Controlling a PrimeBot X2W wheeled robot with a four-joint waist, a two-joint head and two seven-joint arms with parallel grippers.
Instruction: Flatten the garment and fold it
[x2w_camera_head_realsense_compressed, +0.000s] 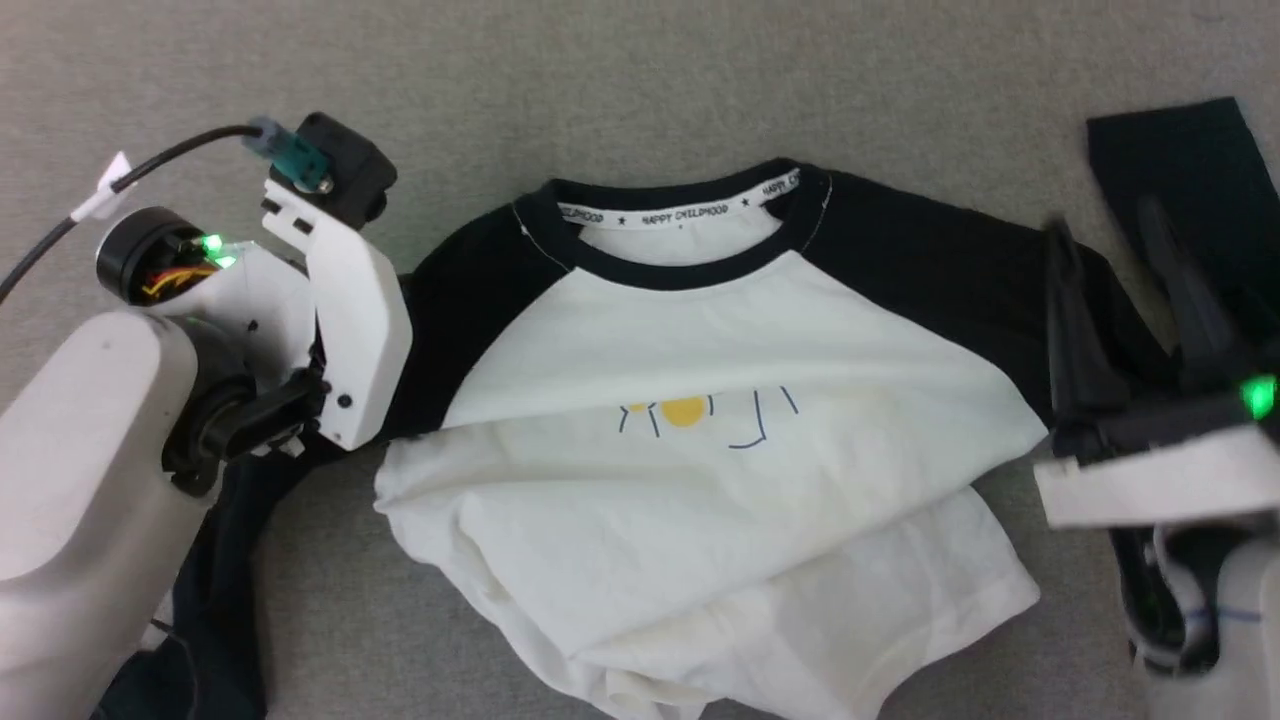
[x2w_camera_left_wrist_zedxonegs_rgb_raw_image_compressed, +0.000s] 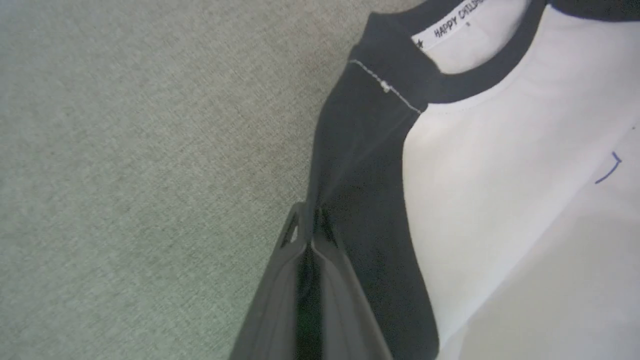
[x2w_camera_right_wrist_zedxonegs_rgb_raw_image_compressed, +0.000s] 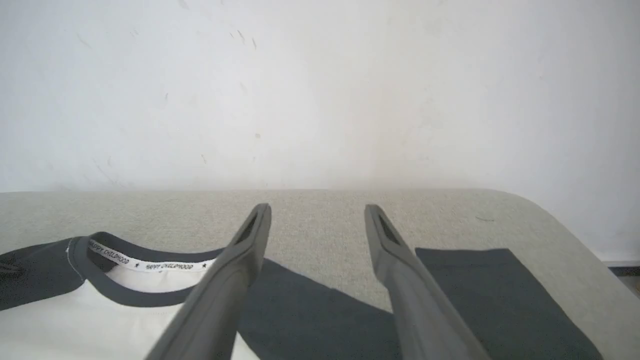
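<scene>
- Shirt (x2w_camera_head_realsense_compressed: 700, 480): soft knit with a cream body, black raglan sleeves and a black neckband (x2w_camera_head_realsense_compressed: 690, 270). It lies chest-up in the middle of the surface.
- Axis: the length runs away from the robot, neckband far and hem near. The lower body is rumpled in overlapping folds.
- Sleeves: the right one (x2w_camera_head_realsense_compressed: 1190, 190) lies flat, a rectangle angled outward. The left one (x2w_camera_head_realsense_compressed: 440, 310) trails toward the robot.
- Surface (x2w_camera_head_realsense_compressed: 600, 80): grey woven cloth with a rounded corner.
- Left gripper (x2w_camera_left_wrist_zedxonegs_rgb_raw_image_compressed: 306, 235): fingers pressed together, pinching the left sleeve's outer edge.
- Right gripper (x2w_camera_right_wrist_zedxonegs_rgb_raw_image_compressed: 317, 210): fingers spread, holding nothing, above the right sleeve.
</scene>
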